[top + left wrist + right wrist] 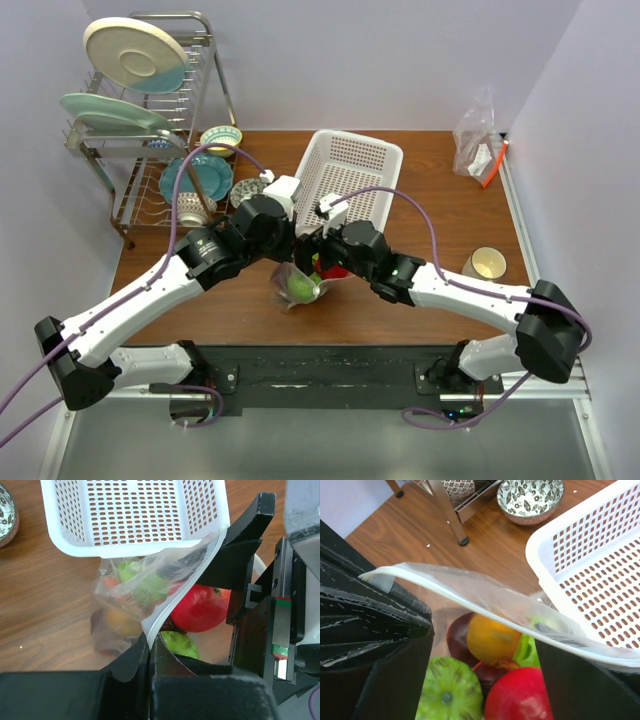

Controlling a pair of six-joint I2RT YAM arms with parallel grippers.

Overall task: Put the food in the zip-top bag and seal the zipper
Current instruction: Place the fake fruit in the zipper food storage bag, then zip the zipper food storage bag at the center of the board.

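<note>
Wooden table [440,200], white basket [350,170] at back centre. Zip-top bag [130,595] sits just in front of the basket's near rim, mouth up. Left gripper [150,642] is pinched tight on one end of the zipper [485,597]. The strip's long axis runs from that pinch to the right gripper [485,645], whose jaws are spread and straddle it. Right arm looks best placed to clamp. Inside: red apple [517,700], green ball [445,695], small orange [490,637].
</note>
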